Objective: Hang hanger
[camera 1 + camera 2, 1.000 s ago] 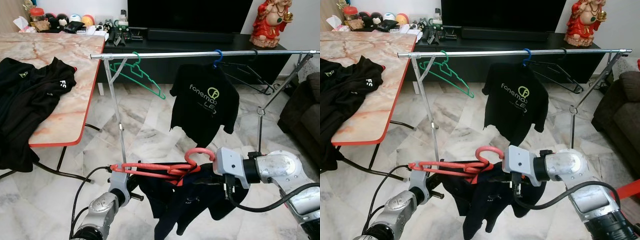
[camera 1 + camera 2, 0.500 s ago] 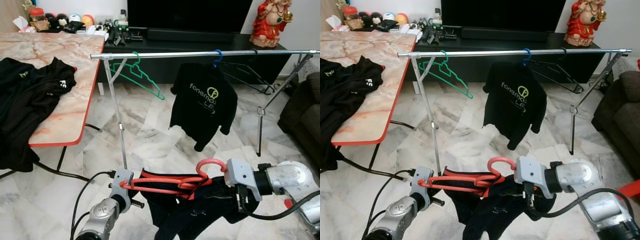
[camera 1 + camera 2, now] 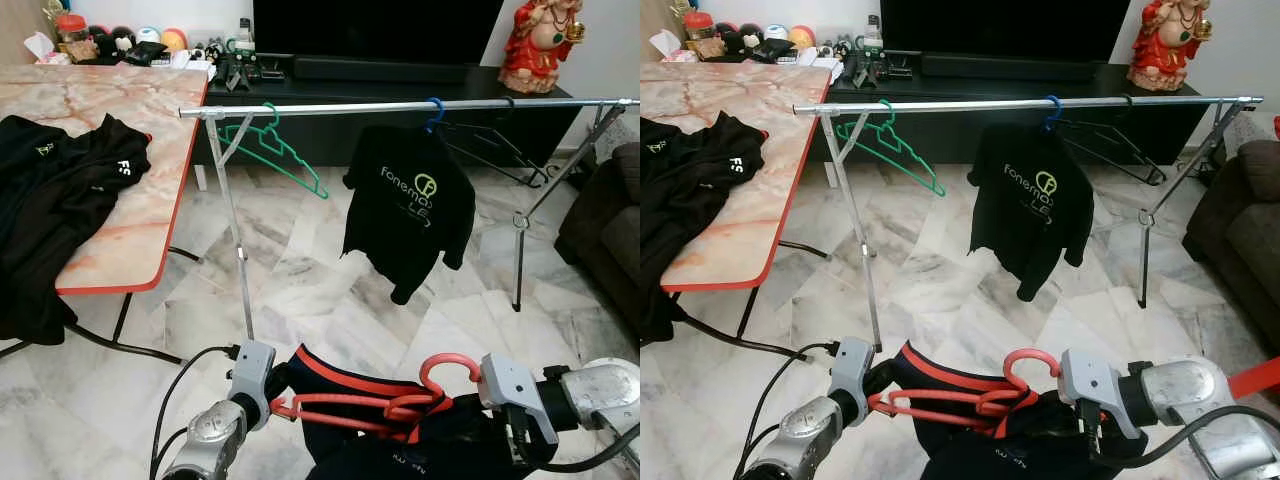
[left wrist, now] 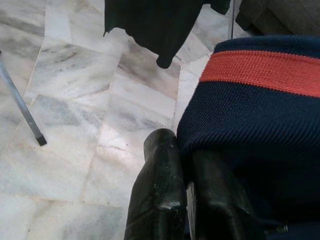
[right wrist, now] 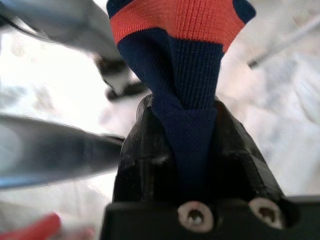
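The red hanger (image 3: pixel 375 400) is lying level across the lower frame, hook rightward; left gripper (image 4: pixel 187 200) and right gripper (image 5: pixel 192 150) are both clamping the navy shirt (image 3: pixel 990 440).

we can read "fonema" in white letters across the chest of the black t-shirt (image 3: pixel 410 213) hanging from the rail (image 3: pixel 400 106), with a round yellow-green logo at the end of the word; a smaller line of print sits under it, too small for us to make out. on the black garment (image 3: pixel 60 200) lying on the marble table (image 3: pixel 130 110) we read white letters "fs" on one fold, and a small yellow-green mark near the collar that we cannot read. low down, the dark shirt (image 3: pixel 1010 450) carries a small pale print that stays too blurred for us to read.
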You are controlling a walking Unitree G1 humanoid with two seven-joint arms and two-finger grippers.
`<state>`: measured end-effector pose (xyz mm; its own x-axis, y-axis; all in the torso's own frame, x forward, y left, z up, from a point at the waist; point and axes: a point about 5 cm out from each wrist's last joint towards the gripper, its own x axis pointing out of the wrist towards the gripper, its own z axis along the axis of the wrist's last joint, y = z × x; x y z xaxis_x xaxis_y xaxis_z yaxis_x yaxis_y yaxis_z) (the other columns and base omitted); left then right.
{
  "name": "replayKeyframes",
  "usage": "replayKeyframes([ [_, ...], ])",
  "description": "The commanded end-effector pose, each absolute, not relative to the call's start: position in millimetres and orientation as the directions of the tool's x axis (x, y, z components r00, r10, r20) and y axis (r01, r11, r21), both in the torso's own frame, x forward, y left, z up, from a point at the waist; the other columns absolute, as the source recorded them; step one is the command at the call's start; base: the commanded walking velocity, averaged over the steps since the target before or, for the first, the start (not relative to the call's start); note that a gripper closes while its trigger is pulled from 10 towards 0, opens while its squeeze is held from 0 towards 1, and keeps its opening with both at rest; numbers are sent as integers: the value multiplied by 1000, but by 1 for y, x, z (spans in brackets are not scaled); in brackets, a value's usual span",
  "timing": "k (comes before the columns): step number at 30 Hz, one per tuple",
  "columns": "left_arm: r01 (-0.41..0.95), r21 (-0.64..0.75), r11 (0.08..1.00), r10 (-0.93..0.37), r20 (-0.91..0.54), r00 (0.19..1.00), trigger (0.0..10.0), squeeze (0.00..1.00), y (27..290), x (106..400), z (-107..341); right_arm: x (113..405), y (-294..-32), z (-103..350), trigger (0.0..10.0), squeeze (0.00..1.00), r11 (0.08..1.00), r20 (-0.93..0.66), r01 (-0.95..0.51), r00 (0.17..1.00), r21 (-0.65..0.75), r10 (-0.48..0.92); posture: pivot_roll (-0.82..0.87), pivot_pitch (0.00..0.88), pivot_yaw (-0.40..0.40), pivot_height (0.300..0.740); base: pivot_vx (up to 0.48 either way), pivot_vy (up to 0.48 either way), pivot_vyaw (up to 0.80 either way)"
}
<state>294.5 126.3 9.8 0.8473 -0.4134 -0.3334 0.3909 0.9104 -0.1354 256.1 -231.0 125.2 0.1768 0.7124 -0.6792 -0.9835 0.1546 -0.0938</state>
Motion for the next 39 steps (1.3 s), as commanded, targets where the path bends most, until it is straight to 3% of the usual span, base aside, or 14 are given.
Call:
replayKeyframes([
  [1,193,-86,977,-212,-412,886,0,0,178,287,0,255,-278,135,0,0,252,-795,-958,257,-136,550,-28,149,-69,740,0,0,0],
  [5,198,-86,976,-215,-414,885,0,0,177,286,-1,261,-277,139,0,0,310,-764,-936,323,-168,559,-29,150,-71,740,0,0,0],
  [9,200,-86,976,-217,-413,884,0,0,177,286,-1,260,-276,136,0,0,297,-781,-939,314,-173,540,-27,151,-71,740,0,0,0],
  [12,203,-72,977,-215,-415,884,0,0,178,286,-1,257,-284,124,0,0,251,-866,-949,283,-191,412,-27,150,-74,740,0,0,0],
  [18,213,-62,975,-219,-414,884,0,0,179,286,0,256,-282,113,0,0,265,-879,-943,293,-201,376,-19,147,-76,740,0,0,0],
  [30,253,-31,967,-242,-420,875,0,0,183,287,2,269,-280,107,0,0,355,-847,-873,444,-335,293,-23,150,-78,740,0,0,0],
  [35,334,-55,941,-327,-409,852,0,0,177,288,5,273,-278,98,0,0,378,-834,-834,504,-401,225,-16,151,-78,740,0,0,0],
  [39,438,-76,896,-432,-383,817,0,0,169,288,11,271,-266,87,0,0,385,-838,-833,501,-398,218,-15,153,-76,740,0,0,0],
])
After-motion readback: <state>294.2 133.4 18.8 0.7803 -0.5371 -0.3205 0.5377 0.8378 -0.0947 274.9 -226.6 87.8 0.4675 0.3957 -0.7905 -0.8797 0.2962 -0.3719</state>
